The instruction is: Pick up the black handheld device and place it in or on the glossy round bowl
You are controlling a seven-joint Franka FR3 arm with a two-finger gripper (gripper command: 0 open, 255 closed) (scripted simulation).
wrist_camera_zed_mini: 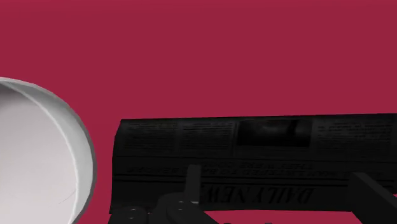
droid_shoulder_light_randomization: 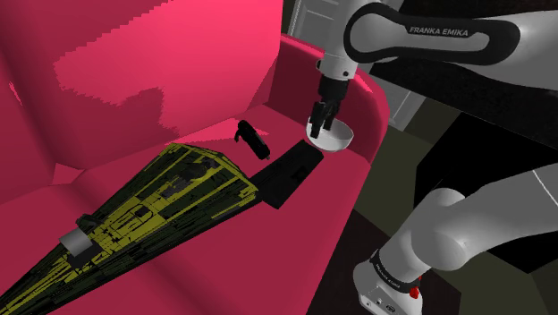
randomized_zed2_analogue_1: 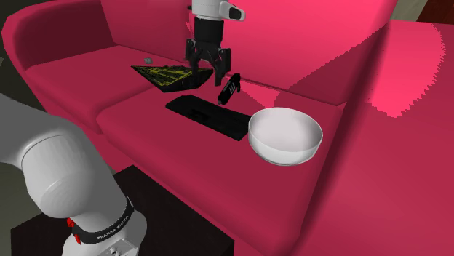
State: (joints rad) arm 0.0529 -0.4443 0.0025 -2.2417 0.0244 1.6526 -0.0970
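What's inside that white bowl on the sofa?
Nothing shows inside the bowl: only its bare white inner wall. Its near wall hides a strip of the inside. The black handheld device lies on the sofa seat.

The sofa is deep pink-red all over. The bowl is glossy white. The newspaper is black with faint grey print. The handheld device is black with pale stripe markings. The long wedge-shaped model is black, patterned with yellow-green lines. The arm is white with dark joints.
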